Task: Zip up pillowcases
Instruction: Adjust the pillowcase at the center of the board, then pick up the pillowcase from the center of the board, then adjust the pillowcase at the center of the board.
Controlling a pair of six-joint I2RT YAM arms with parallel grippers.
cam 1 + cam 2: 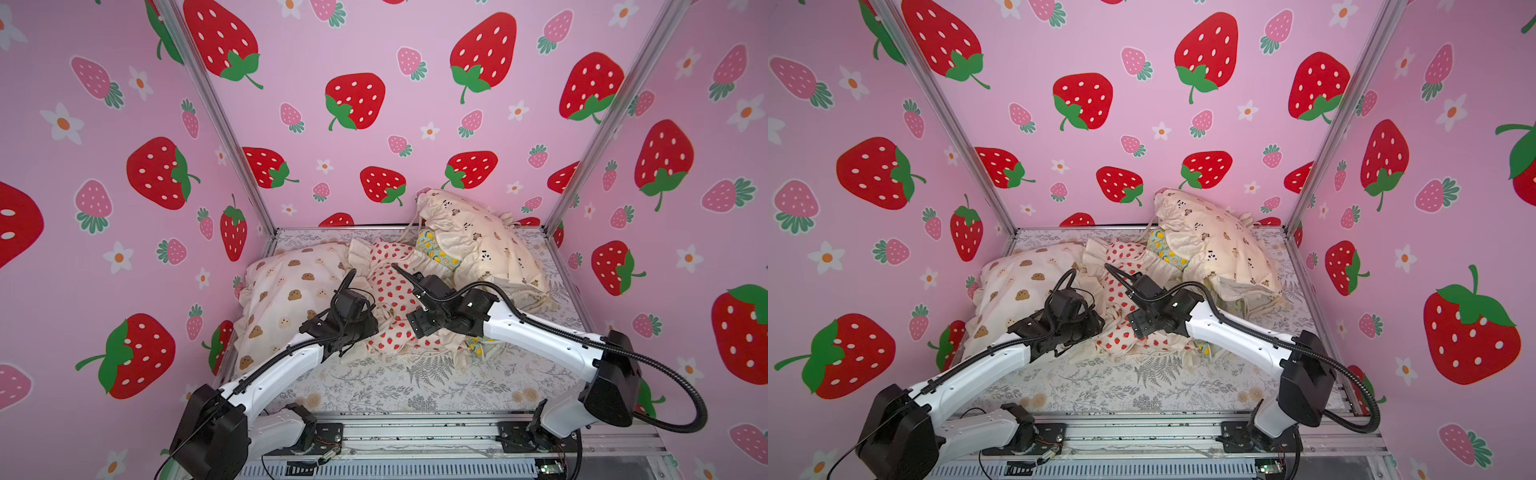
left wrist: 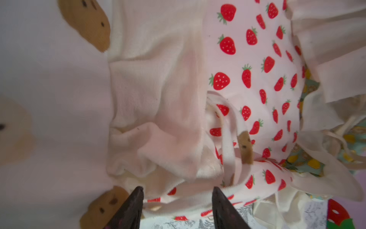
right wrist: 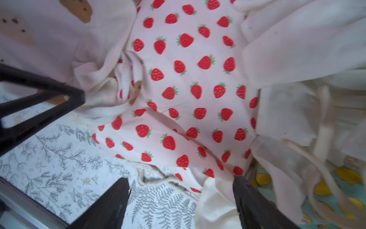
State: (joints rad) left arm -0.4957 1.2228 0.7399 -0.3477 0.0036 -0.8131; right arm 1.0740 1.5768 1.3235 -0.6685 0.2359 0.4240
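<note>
- Cream-edged cloth is filling the far half of the tabletop: four pillowcases are lying in one loose heap on a single grey fern-print sheet (image 1: 415,374).
- One cookie-print pillowcase (image 1: 291,286) is lying at the far left, its right edge touching the next cover.
- One strawberry-print pillowcase (image 1: 390,295) is lying crumpled in the middle, its near edge spilling onto the sheet.
- One teal lemon-print pillowcase (image 1: 432,249) is mostly buried and is peeking out in two patches: one far, between its neighbours, and one near, under the right arm.
- One ruffled bear-print pillowcase (image 1: 478,237) is sitting at the far right, resting on the lemon-print one and leaning toward the back wall.
- Two arms are reaching in from the near edge, and both wrists are hanging over the strawberry-print pillowcase.
- In the left wrist view, the left hand (image 2: 178,190) is showing two fingers standing apart, with a fold of strawberry-print cloth lying across the gap and nothing clamped.
- In the right wrist view, the right hand (image 3: 181,180) is showing two fingers spread wide, poised over the near edge of the same cover and the sheet, gripping nothing.
- Three pink strawberry-printed walls (image 1: 374,62) are enclosing the scene.
</note>
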